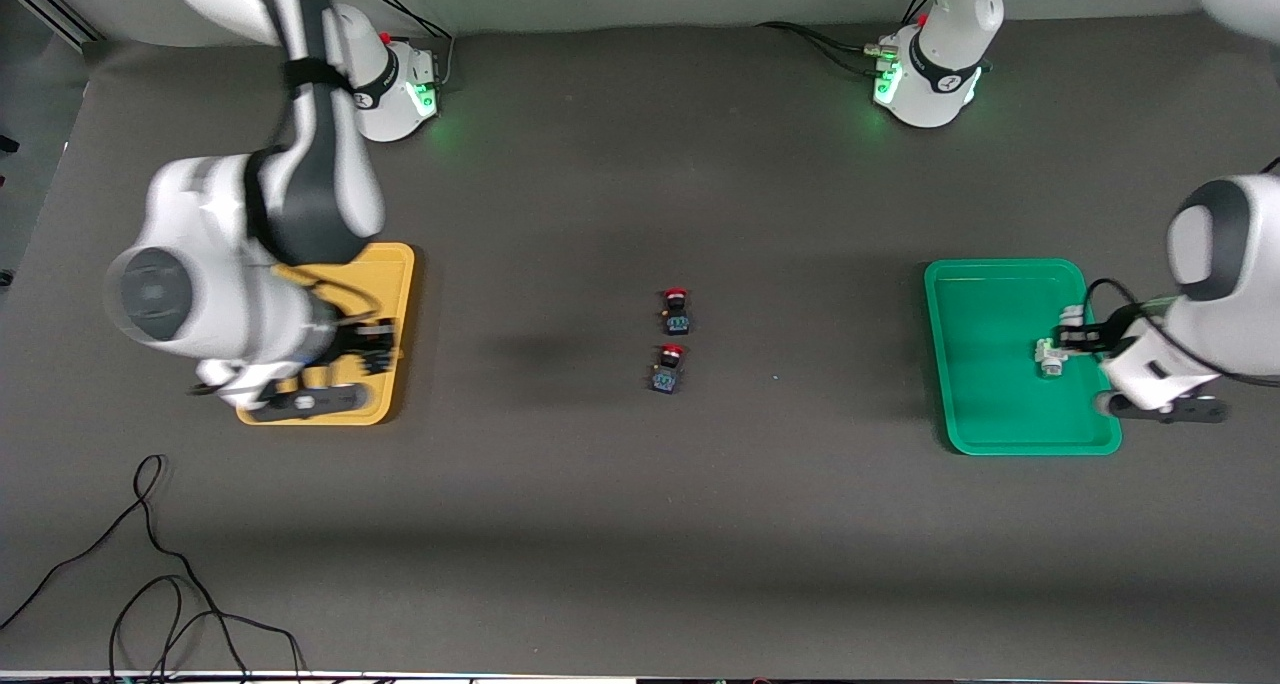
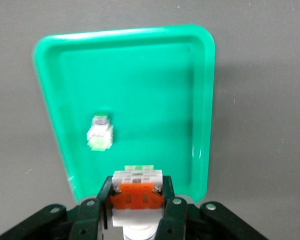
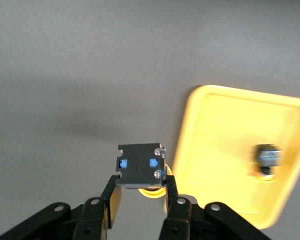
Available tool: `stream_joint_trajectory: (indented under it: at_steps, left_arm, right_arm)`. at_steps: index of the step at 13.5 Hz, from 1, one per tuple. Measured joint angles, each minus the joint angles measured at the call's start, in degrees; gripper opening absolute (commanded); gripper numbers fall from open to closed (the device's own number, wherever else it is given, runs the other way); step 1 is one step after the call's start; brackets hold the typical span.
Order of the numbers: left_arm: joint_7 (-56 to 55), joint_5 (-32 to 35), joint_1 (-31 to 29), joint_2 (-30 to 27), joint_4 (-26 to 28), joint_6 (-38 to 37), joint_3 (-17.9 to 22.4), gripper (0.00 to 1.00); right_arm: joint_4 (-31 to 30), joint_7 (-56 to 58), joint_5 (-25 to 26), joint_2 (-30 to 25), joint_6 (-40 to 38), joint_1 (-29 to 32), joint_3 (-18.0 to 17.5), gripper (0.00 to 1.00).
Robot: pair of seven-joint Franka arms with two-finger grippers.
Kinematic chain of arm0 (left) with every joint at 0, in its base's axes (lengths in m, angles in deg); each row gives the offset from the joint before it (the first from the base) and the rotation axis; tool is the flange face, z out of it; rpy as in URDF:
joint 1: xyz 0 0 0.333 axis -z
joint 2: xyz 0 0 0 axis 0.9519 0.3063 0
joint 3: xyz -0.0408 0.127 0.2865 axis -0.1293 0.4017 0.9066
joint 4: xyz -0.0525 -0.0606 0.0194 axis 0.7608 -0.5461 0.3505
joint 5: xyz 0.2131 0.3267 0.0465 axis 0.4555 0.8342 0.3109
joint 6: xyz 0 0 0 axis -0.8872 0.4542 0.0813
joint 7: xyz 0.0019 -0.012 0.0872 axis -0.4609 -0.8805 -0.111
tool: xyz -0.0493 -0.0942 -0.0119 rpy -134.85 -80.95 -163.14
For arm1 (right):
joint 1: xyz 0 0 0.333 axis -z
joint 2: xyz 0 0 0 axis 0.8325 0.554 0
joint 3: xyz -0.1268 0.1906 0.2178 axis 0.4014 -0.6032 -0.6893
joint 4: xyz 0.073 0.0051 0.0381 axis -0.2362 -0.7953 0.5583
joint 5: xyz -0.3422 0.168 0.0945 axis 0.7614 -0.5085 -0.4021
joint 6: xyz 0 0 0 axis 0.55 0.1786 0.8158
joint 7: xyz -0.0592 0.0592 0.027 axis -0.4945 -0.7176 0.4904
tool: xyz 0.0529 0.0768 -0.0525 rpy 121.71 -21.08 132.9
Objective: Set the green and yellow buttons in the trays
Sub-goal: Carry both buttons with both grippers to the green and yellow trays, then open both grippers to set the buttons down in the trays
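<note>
My left gripper (image 2: 138,200) is shut on the orange-faced white block (image 2: 137,192) and holds it over the rim of the green tray (image 2: 190,75) toward the left arm's end. The green-faced white block (image 2: 100,134) lies in that tray. In the front view the left gripper (image 1: 1078,332) hangs over the green tray (image 1: 985,414). My right gripper (image 3: 140,192) is shut on a black-bodied button with a yellow cap (image 3: 140,167), beside the rim of the yellow tray (image 3: 215,125). A second black-bodied button (image 3: 266,159) lies in that tray. In the front view the right gripper (image 1: 372,349) is over the yellow tray (image 1: 395,264).
Two black-bodied buttons with red caps (image 1: 676,311) (image 1: 667,368) stand at the table's middle, one nearer the front camera. Loose black cables (image 1: 150,564) lie near the front edge at the right arm's end. The arm bases (image 1: 930,74) stand along the back.
</note>
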Motion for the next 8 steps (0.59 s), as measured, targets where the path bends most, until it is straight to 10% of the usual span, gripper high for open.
stream_joint_trajectory:
  at_steps: [4, 8]
  left_arm:
    - [-2.8, -0.7, 0.0, 0.9, 15.6, 21.2, -0.2, 0.00]
    - [-3.7, -0.7, -0.1, 2.1, 25.3, 36.7, -0.2, 0.00]
  right_arm:
    - [-8.6, 14.3, 0.0, 0.0, 2.4, 1.4, 7.0, 0.38]
    - [-22.2, 22.0, -2.8, 1.1, 17.5, 3.8, 5.2, 0.38]
